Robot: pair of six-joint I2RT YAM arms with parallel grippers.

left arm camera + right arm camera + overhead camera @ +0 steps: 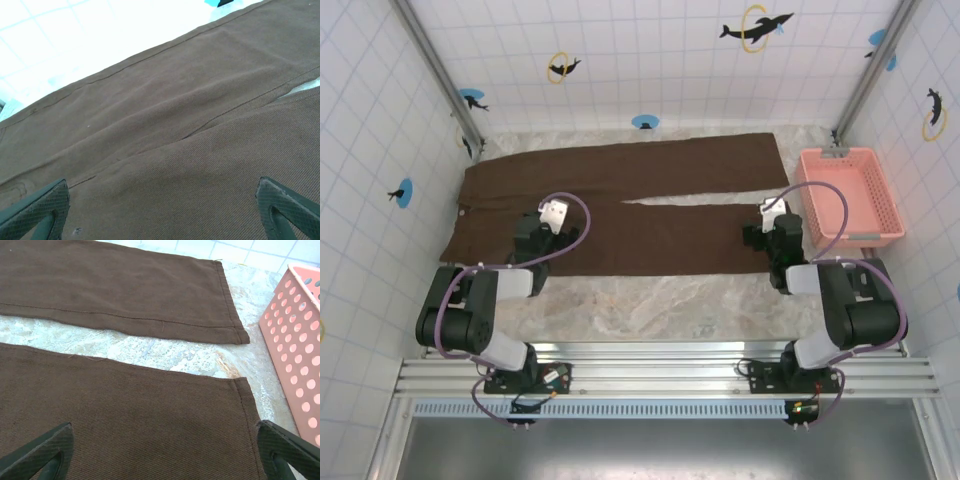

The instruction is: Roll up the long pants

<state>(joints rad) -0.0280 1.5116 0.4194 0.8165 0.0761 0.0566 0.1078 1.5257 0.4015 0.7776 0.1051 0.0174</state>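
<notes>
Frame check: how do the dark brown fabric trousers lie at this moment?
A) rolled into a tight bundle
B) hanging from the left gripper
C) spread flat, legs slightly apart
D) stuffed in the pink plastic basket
C: the dark brown fabric trousers lie flat and unrolled, with a strip of marbled tabletop showing between the two legs near the hems.

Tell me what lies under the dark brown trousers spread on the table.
The marbled tabletop shows around the dark brown fabric long pants and in the gap between their two legs. Anything directly beneath the cloth is covered; the fabric lies flat with only shallow wrinkles.
</notes>
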